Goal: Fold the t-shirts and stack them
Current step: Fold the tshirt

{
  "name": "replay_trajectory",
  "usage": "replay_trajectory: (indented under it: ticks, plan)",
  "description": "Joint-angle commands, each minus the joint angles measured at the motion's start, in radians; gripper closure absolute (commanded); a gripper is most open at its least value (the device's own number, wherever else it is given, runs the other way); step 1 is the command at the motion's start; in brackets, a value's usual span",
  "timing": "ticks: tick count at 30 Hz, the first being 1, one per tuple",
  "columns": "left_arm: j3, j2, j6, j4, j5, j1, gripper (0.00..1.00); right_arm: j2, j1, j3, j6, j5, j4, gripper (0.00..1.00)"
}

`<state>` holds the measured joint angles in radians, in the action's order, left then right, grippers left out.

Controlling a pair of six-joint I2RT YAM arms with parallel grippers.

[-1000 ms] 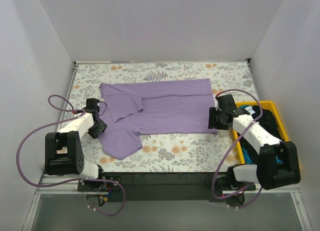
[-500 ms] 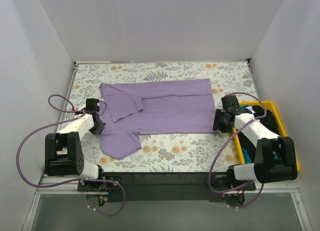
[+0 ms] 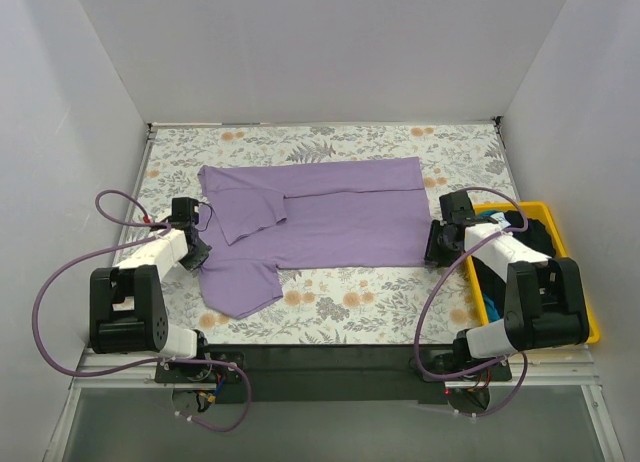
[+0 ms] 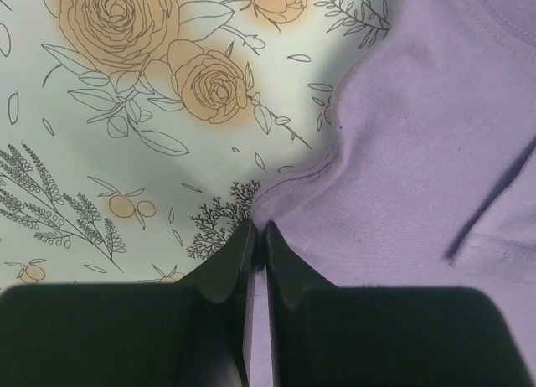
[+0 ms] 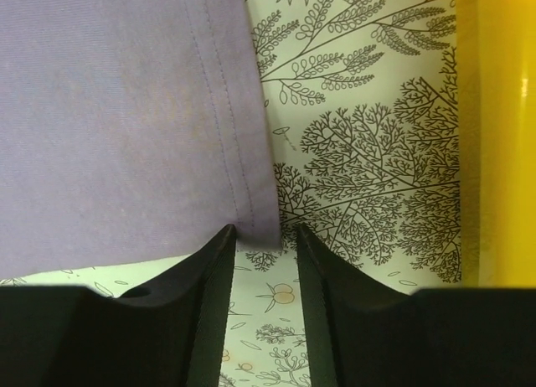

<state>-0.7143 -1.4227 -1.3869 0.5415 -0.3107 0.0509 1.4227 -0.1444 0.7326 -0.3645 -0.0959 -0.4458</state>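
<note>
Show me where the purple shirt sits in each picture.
Top external: shirt spread flat across the middle.
Left wrist: shirt fills the right side.
Right wrist: shirt fills the upper left.
Shared landmark: floral cover beneath it, in all three.

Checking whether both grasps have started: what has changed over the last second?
The left end effector closed on the left edge of the lavender t-shirt. The right end effector shifted slightly nearer, to the shirt's near right corner, its jaws narrowing around it but not yet shut. The shirt lies spread as before; the yellow tray is unmoved.
</note>
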Motion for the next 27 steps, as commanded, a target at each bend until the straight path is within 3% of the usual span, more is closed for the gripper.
replay_trajectory:
  ticks: [1,8,17,27]
  plan:
    - [0.024,0.022,-0.03,0.015,-0.031,0.009,1.0,0.015,0.005,-0.033,-0.007,-0.025,0.022,0.59]
    - [-0.005,0.038,-0.061,0.064,-0.042,0.014,1.0,-0.01,0.009,-0.022,-0.002,-0.018,-0.005,0.99]
    - [-0.167,0.067,-0.052,0.192,-0.047,0.02,1.0,-0.064,0.028,0.103,0.027,-0.013,-0.129,0.99]
    - [-0.373,-0.065,-0.015,0.245,-0.004,0.027,1.0,0.071,0.042,0.339,0.053,0.019,-0.177,0.99]
